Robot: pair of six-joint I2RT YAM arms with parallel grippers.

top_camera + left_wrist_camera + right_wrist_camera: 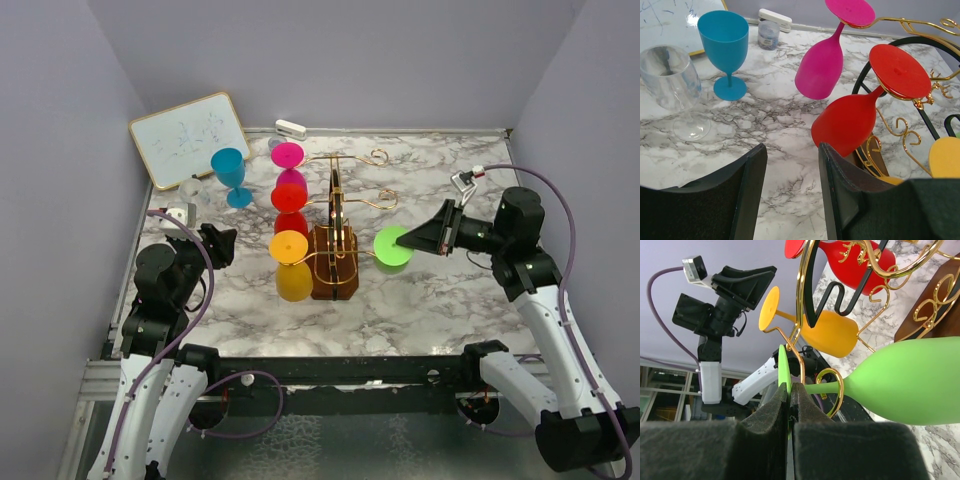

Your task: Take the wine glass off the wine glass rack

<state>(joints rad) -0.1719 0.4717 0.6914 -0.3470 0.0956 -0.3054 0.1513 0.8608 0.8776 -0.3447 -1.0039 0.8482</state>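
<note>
- The left gripper [792, 155] stands open and empty, well apart from the wine glass rack [333, 265].
- The right gripper [789, 392] is clamped on the thin foot of the green wine glass [910, 382]; so slim a pinch could slip.
- That glass hangs inverted, its stem inside a gold curl [832, 390]; a crooked pull could snag it.
- Beyond, 3 others, the yellow glass [832, 332], red glass [860, 265] and pink glass [288, 155], could be jolted loose.

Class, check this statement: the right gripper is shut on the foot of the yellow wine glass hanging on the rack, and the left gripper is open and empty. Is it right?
Not quite: the colour is wrong. The right wrist view shows the right gripper shut on the foot of the green wine glass hanging on the rack. The left gripper is open and empty.
</note>
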